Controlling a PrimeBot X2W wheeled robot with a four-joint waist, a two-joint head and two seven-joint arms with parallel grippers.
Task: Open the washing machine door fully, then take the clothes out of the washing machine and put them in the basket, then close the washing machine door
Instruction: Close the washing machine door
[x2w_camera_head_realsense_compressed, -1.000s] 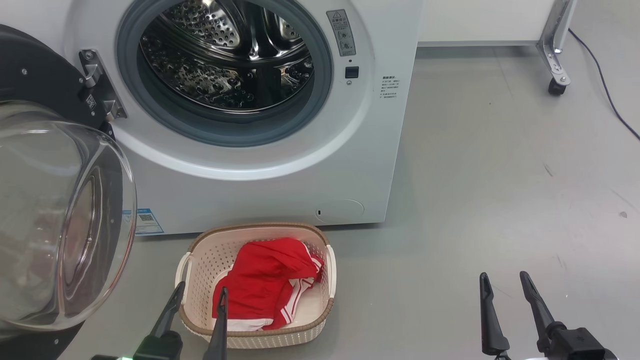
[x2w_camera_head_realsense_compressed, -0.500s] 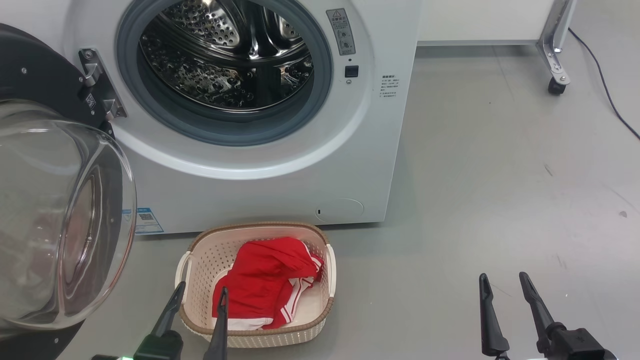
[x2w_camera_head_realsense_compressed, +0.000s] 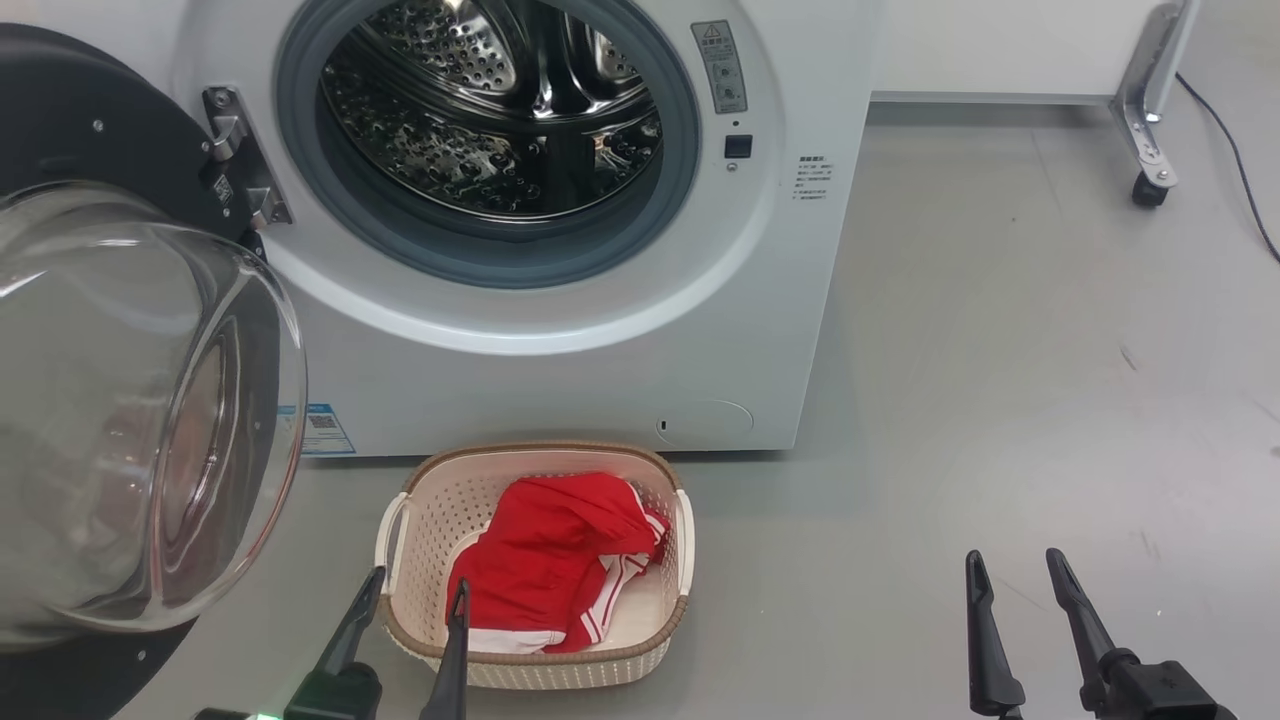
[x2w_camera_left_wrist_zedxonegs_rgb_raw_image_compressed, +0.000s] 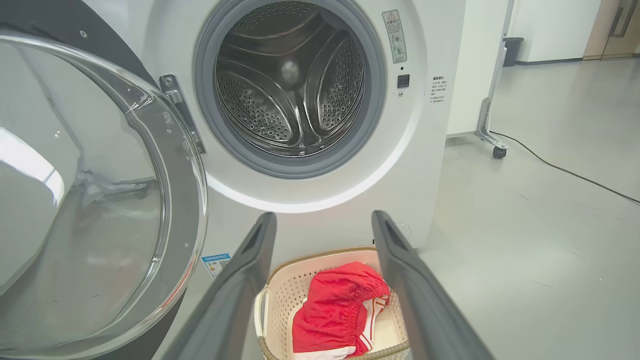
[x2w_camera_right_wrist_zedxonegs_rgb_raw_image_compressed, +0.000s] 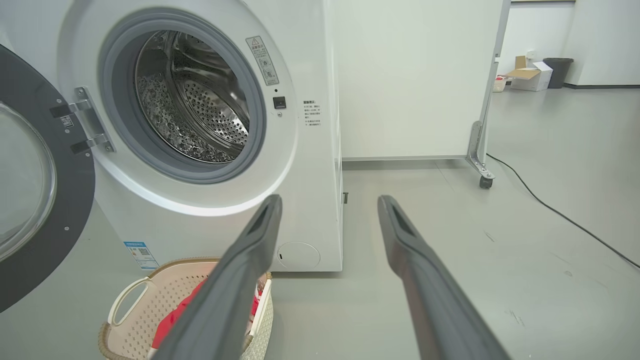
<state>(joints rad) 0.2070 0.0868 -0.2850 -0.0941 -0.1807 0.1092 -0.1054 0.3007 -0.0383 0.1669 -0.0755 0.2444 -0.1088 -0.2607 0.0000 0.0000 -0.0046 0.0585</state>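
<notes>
Clothes (x2w_camera_head_realsense_compressed: 550, 560) lie in the basket (x2w_camera_head_realsense_compressed: 545, 449); the washing machine door (x2w_camera_head_realsense_compressed: 130, 400) stands wide. Left gripper (x2w_camera_head_realsense_compressed: 418, 580) and right gripper (x2w_camera_head_realsense_compressed: 1014, 556), jaws spread, hold nothing; closing wants a steady push near its free edge.

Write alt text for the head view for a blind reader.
A red garment with white stripes lies in a cream basket on the floor before a white washing machine, whose door stands swung open at left. The left gripper and right gripper are open below.
</notes>
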